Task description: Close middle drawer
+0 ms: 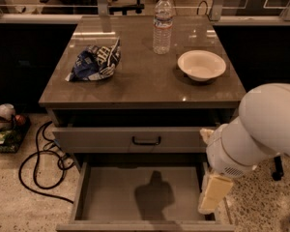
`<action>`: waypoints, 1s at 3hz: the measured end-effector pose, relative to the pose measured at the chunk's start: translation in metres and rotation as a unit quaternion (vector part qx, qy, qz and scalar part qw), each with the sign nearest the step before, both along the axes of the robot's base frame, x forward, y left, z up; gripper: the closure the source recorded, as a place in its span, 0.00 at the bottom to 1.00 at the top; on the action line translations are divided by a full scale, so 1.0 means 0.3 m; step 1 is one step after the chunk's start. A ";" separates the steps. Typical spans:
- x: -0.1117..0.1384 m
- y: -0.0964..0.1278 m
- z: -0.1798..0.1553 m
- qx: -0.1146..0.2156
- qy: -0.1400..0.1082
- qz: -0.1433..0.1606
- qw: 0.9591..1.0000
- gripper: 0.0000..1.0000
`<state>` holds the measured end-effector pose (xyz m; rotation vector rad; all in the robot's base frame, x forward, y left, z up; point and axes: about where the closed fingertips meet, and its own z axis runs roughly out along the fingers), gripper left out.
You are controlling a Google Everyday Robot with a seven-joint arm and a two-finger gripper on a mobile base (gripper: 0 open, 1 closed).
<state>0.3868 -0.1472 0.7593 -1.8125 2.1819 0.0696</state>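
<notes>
The middle drawer (135,192) is pulled far out below the top drawer front (101,139), showing its bare grey inside; its front runs along the bottom edge of the view. The top drawer, with a black bar handle (146,140), also stands out a little from the cabinet. My white arm (261,129) comes in from the right. My gripper (214,193) hangs cream-coloured over the right side wall of the open middle drawer, near its front corner. The lowest drawer is hidden.
On the cabinet top (145,88) lie a blue chip bag (94,62), a water bottle (162,24) and a white bowl (201,65). A black cable (38,163) loops on the floor at left, beside some clutter (5,124).
</notes>
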 end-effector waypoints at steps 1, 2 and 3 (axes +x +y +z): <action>-0.058 0.018 -0.127 0.009 0.032 0.007 0.999 0.00; -0.054 0.021 -0.154 0.011 0.032 0.009 0.999 0.00; -0.099 -0.012 -0.281 0.029 0.040 -0.007 0.999 0.00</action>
